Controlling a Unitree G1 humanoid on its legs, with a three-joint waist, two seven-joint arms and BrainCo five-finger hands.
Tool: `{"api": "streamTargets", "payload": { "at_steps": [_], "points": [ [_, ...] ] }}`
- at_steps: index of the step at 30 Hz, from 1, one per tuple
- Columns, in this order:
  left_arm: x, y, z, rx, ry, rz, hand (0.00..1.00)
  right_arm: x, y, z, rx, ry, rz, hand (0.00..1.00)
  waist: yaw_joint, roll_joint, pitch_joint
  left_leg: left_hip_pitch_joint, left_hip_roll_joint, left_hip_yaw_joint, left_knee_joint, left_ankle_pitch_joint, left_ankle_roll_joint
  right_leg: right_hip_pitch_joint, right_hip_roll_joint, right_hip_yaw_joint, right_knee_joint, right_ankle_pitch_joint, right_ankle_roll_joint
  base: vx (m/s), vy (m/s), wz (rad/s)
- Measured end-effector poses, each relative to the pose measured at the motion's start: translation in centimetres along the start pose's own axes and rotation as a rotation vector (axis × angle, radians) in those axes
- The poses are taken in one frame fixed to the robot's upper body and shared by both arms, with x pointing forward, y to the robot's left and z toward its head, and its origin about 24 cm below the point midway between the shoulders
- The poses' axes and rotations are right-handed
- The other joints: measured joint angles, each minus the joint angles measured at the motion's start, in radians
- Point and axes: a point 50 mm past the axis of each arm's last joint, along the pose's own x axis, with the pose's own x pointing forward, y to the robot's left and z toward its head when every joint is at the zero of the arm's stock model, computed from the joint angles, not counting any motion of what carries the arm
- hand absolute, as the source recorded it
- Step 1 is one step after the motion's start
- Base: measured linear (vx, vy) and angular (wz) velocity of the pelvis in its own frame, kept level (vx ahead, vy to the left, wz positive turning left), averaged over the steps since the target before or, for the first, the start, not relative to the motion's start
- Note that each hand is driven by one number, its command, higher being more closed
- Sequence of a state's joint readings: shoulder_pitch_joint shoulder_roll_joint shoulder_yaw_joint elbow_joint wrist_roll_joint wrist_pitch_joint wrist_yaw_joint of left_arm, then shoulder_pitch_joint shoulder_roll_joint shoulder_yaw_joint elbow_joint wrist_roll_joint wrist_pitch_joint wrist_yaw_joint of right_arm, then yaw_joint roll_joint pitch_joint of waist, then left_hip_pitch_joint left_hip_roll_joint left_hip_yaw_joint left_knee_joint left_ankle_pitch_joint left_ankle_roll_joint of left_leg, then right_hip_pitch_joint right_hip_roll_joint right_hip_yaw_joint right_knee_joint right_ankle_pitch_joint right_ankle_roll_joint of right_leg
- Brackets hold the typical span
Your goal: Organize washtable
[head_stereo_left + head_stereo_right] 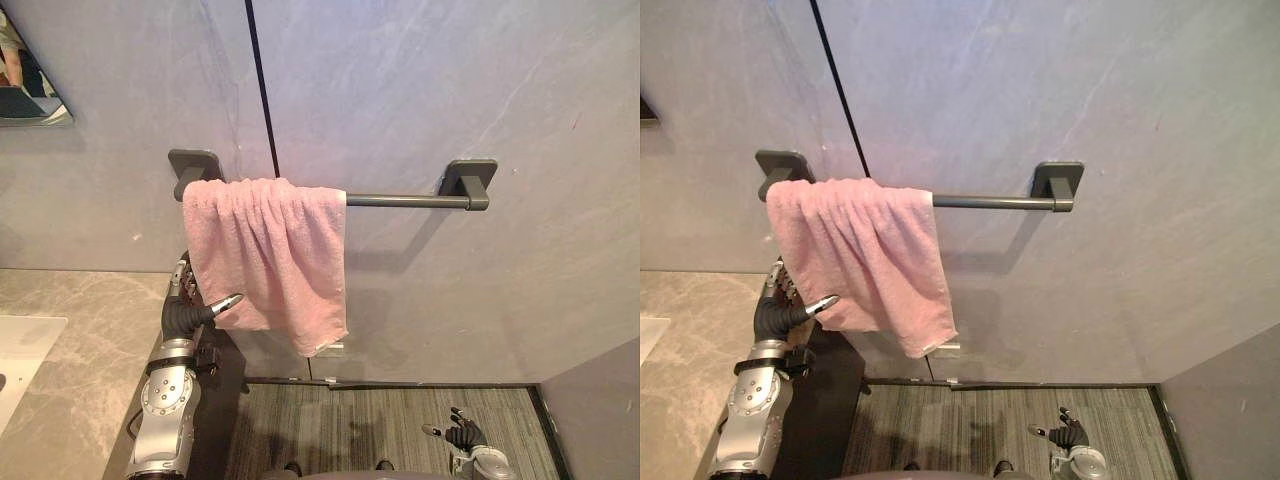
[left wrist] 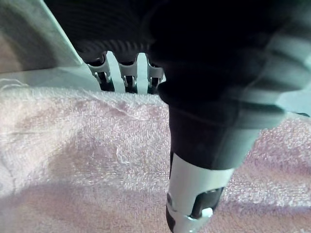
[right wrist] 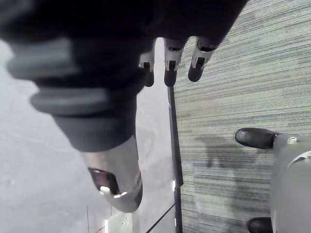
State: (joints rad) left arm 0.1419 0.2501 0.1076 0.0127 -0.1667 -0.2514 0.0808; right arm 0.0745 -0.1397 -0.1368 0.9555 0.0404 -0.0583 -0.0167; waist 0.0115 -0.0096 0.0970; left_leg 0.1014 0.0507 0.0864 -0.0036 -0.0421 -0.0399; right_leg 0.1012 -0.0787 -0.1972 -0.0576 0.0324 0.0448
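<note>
1. On the dark bar (image 1: 405, 200) on the grey wall hangs a pink towel (image 1: 265, 250). It is bunched up at the bar's left end and hangs crooked, with one corner lower than the rest.
2. The towel looks soft, light and floppy. It will bend and fold any way it is pulled, and it cannot break.
3. I think it could slide off the smooth bar if it is tugged on one side. A slow pull is best.
4. A good place to hold it is a side edge or the low corner, with the cloth pinched flat. The top fold by the bar would work too, for sliding the towel along.
5. The left hand (image 1: 187, 316) is up at the towel's lower left edge, above the end of the counter (image 1: 90, 330).
6. Its fingers (image 2: 127, 80) point straight and go behind the cloth edge. Its thumb (image 2: 192, 187) sticks out straight in front of the cloth.
7. So this hand is spread, with the towel edge in the gap, and it is not pinching yet. I cannot tell if the thumb touches the cloth.
8. The right hand (image 1: 462, 435) hangs low over the striped floor (image 1: 380, 420). Its fingers are loose and it holds nothing.
</note>
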Motion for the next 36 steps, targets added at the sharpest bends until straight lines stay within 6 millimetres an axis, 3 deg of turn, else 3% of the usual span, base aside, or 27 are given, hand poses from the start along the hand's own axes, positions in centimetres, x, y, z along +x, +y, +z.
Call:
{"api": "streamTargets", "payload": {
  "at_steps": [1, 9, 15, 23, 27, 32, 36],
  "points": [
    [0.1, -0.2, 0.0, -0.002, -0.001, -0.011, 1.0, 0.0, 0.0, 0.0, -0.005, 0.0, 0.0, 0.0, 0.0, 0.0, 0.0, 0.0, 0.0, 0.001, -0.001, 0.0, 0.0, 0.0, 0.0, 0.001, -0.002, 0.001, 0.0, 0.0, 0.0, 0.0],
    [-0.2, -1.5, -1.5, 0.001, 0.067, -0.076, 1.0, 0.3, 0.4, 1.0, -0.05, -0.025, 0.021, 0.0, -0.002, -0.004, -0.011, 0.005, -0.001, 0.007, -0.015, 0.0, 0.0, 0.001, 0.003, 0.007, -0.017, 0.007, 0.001, 0.0, 0.002, -0.03],
    [-0.3, -1.3, -1.9, 0.005, 0.087, -0.069, 1.0, 0.3, 0.6, 2.5, -0.049, -0.09, 0.027, 0.0, -0.023, -0.006, -0.012, 0.009, -0.001, 0.013, -0.018, 0.0, 0.0, 0.0, 0.003, 0.014, -0.017, 0.008, 0.0, -0.02, 0.0, -0.03],
    [-0.3, -1.3, -1.9, 0.005, 0.085, -0.065, 1.0, -1.2, 2.8, 8.8, -0.139, -0.392, 0.148, 0.0, -0.026, -0.006, -0.013, 0.012, 0.0, 0.032, -0.03, 0.0, 0.0, -0.003, 0.007, 0.035, -0.041, 0.027, 0.0, -0.03, -0.001, -0.08],
    [-0.3, -1.5, -1.7, 0.003, 0.073, -0.072, 1.0, -3.9, 5.0, 13.7, -0.185, -0.653, 0.289, 0.0, -0.023, -0.008, -0.013, 0.009, 0.0, 0.037, -0.03, 0.0, 0.0, -0.003, 0.006, 0.041, -0.041, 0.027, 0.0, 0.0, -0.002, -0.02],
    [-0.3, -1.8, -1.6, 0.006, 0.065, -0.088, 1.0, -6.6, 7.0, 17.5, -0.184, -0.853, 0.425, 0.0, -0.011, -0.013, -0.013, 0.008, 0.0, 0.037, -0.025, 0.0, 0.0, -0.004, 0.006, 0.049, -0.041, 0.027, 0.0, -0.02, -0.009, -0.04],
    [-0.4, -2.5, -1.5, 0.004, 0.059, -0.113, 1.0, -7.3, 7.5, 18.5, -0.197, -0.895, 0.476, 0.0, 0.002, -0.017, -0.012, 0.007, 0.002, 0.037, -0.023, -0.001, 0.0, -0.005, 0.007, 0.052, -0.037, 0.027, 0.0, -0.04, -0.013, -0.01]
  ]
}}
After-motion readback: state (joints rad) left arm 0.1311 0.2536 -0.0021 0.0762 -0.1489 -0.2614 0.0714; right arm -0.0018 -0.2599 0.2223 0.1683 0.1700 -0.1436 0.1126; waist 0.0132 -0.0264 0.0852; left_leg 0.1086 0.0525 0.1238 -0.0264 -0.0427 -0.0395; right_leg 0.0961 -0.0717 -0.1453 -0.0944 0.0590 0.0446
